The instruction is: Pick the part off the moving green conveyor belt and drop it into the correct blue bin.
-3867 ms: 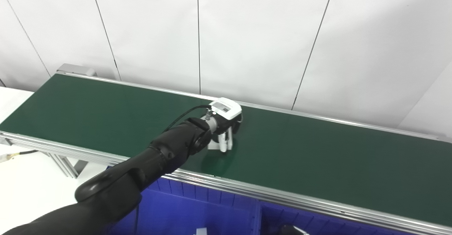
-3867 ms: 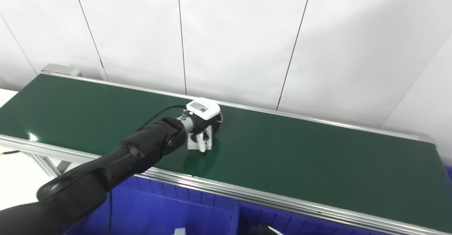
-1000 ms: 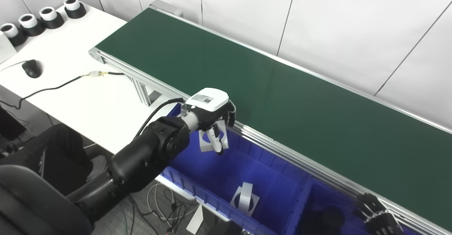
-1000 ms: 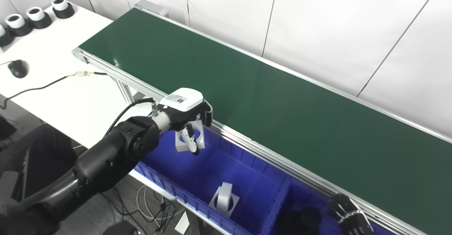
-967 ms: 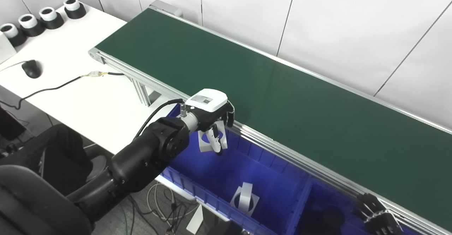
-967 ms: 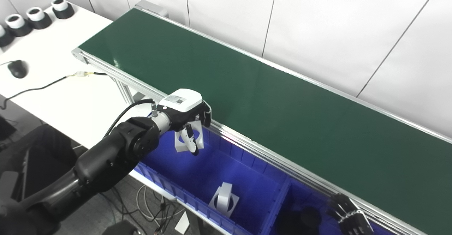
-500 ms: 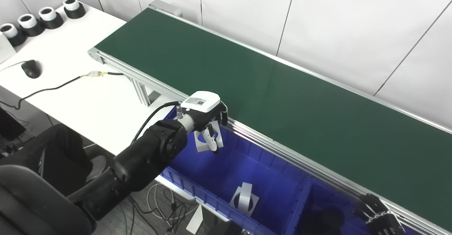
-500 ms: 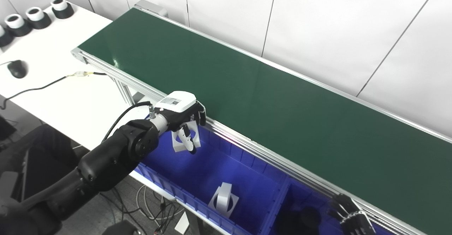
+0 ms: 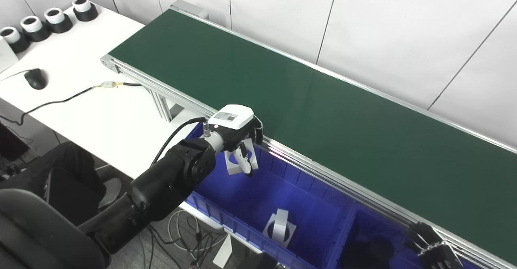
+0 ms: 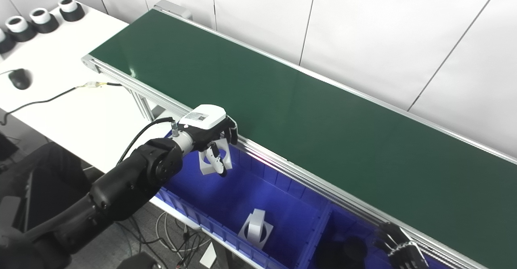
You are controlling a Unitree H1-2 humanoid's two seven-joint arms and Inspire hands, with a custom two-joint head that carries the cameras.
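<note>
One white part (image 9: 237, 160), a blocky piece with a round hole, hangs pinched in your left hand (image 9: 238, 129) above the left end of the blue bin (image 9: 250, 198), off the belt (image 9: 323, 111). It looks stiff, light and smooth, so grip its flat outer faces. A similar part (image 9: 278, 228) lies in the bin. Your right hand (image 9: 432, 251) waits low, fingers spread.

Dark green conveyor belt (image 9: 323, 111), blue bin (image 9: 242, 198), white part (image 9: 234, 163)
</note>
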